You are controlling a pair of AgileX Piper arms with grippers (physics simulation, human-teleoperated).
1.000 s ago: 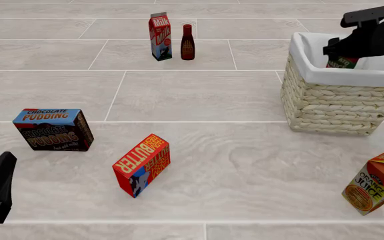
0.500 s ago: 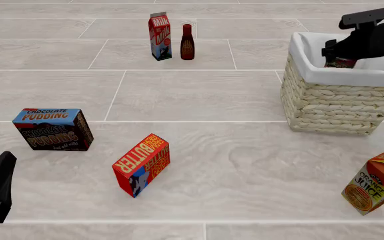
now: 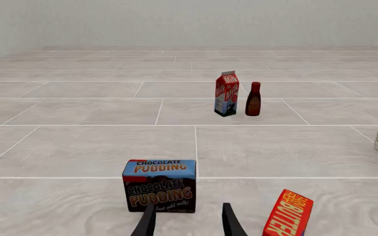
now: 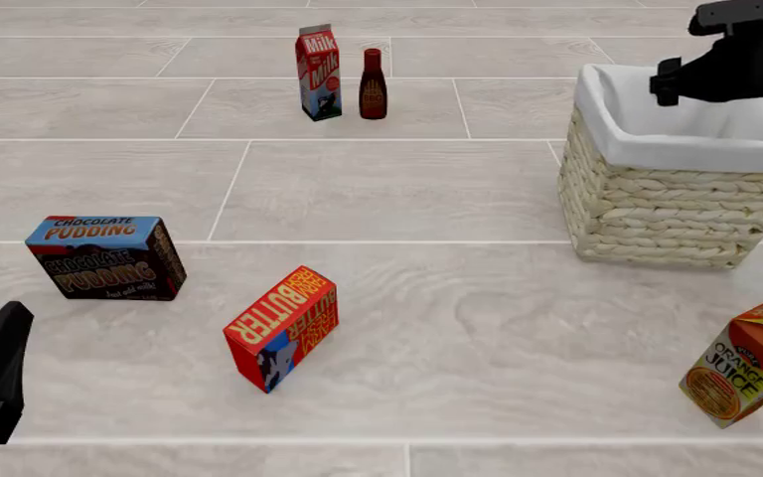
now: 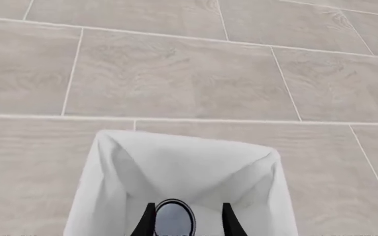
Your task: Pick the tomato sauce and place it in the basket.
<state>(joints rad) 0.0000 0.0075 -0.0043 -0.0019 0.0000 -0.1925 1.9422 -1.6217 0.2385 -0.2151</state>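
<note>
Above the basket (image 4: 660, 204), at its far right corner, the right end effector (image 5: 187, 223) is held over the white cloth liner (image 5: 182, 164). Between its two dark fingers (image 5: 147, 222), which stand narrowly apart, the grey metal top of the tomato sauce (image 5: 174, 216) is seen in the right wrist view, low inside the basket against the liner. Whether the fingers touch the can or stand just clear of it cannot be told. From the front view the can is hidden behind the basket's near rim and the right arm (image 4: 739, 60).

Left of the basket, at the far side of the worktop (image 4: 395, 189), a milk carton (image 4: 318, 73) is set upright with a dark red bottle (image 4: 373, 84) just beside it, on the side nearer the basket. Nearer than the basket and well to its left, a chocolate pudding box (image 4: 106, 257) is seen, and a butter box (image 4: 281, 327) lies flat at an angle between that box and the basket, nearer still. An orange juice carton (image 4: 743, 364) leans nearer than the basket, at the picture's right edge.

Nearer than the pudding box, the left end effector (image 3: 187, 221) is held low over the worktop, its fingers parted with nothing between them.
</note>
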